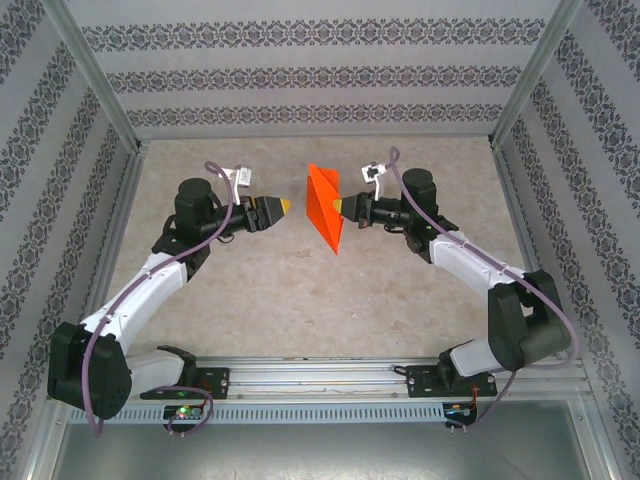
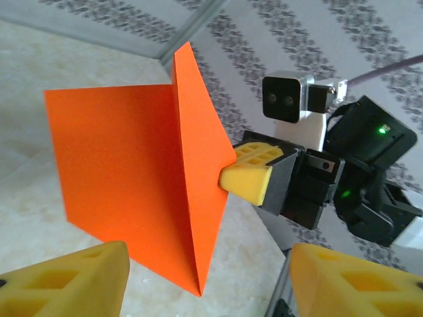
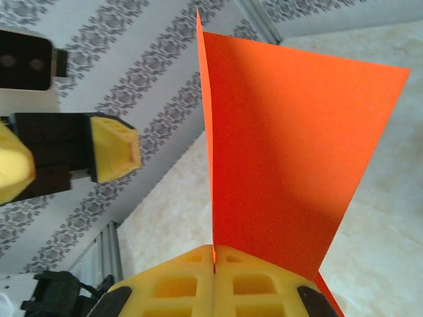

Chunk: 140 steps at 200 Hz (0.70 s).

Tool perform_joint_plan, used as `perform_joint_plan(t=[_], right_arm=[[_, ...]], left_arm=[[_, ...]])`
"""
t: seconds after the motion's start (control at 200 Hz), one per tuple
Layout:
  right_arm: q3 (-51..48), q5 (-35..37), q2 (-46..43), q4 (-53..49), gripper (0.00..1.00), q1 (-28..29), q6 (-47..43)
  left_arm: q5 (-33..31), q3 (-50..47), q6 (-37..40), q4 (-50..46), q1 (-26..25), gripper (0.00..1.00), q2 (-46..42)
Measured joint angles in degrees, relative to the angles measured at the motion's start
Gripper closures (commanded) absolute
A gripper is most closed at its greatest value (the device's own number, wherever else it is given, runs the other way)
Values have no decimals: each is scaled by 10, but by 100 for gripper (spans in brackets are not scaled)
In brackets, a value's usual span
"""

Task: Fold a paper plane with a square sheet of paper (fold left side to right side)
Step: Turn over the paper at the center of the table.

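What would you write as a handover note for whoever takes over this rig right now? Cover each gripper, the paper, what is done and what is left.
Left gripper: jaws open, empty, facing the paper with a gap between.
Right gripper: jaws shut on the paper's edge, holding it upright; whether its lower tip touches the table is unclear.
Paper: one upright crease, two panels splayed apart.
Done: a first fold, by the look of it.
Left: no dart shape yet, so the remaining folds are to do.
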Motion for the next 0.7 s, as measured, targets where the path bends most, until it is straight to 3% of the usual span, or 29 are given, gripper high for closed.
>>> perform_joint_plan(t=[0.22,0.49,0.7], right_arm=[[0,-43,-34,71,100,7,42],[0,-73,-39,131,100,32,84],[5,-83,-30,142,100,45,100]], left_arm=[[57,6,-41,66,-11,40,30],[75,13,-47,94,-28,41,37],[81,17,-47,104,-28,50,42]])
